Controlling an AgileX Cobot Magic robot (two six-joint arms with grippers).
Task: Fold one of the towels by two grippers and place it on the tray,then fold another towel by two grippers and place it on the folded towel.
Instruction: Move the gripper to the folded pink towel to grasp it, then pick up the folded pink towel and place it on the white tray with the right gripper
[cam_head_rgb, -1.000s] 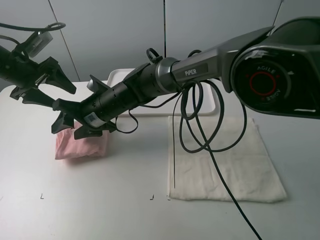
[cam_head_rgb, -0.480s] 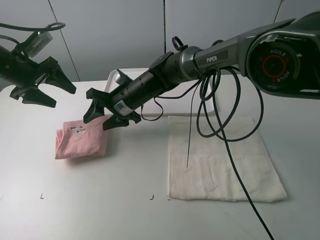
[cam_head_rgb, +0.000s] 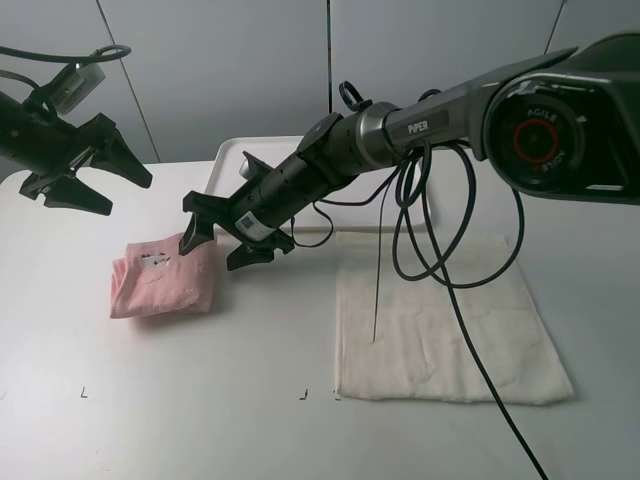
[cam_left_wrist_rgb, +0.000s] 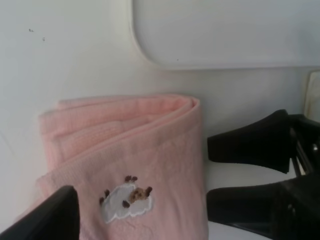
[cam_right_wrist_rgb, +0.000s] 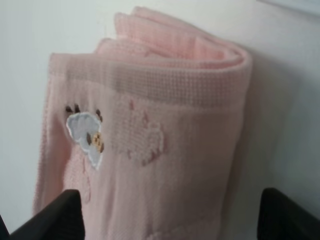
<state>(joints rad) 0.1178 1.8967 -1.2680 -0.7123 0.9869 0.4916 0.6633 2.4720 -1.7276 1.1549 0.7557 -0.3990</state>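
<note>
Closest to the camera, the white towel (cam_head_rgb: 450, 320) lies flat and unfolded on the table (cam_head_rgb: 200, 400), lower right of the frame. A bundle of black cables (cam_head_rgb: 455, 290) droops off the right arm across it.

A bit further back, at middle left, is the pink towel (cam_head_rgb: 165, 280), already folded into a small thick block and sitting on the table, not on the tray. The left wrist cam shows its little embroidered sheep patch (cam_left_wrist_rgb: 125, 200) facing up.

The right arm reaches in from the upper right, crosses the middle and slopes down to the left. The right gripper (cam_head_rgb: 212, 250) ends up right at the pink towel's right edge. Its fingers (cam_left_wrist_rgb: 250, 142) are spread wide with nothing between them. One tip overlaps the towel's corner in the high view, but I honestly can't tell if it's touching.

The left gripper (cam_head_rgb: 125, 195) hangs in the air at upper left, above and behind the pink towel, well clear of it. Its fingers are wide apart too, holding nothing.

The white tray (cam_head_rgb: 275, 148) is at the very back, centre of frame, partly hidden by the right arm.
</note>
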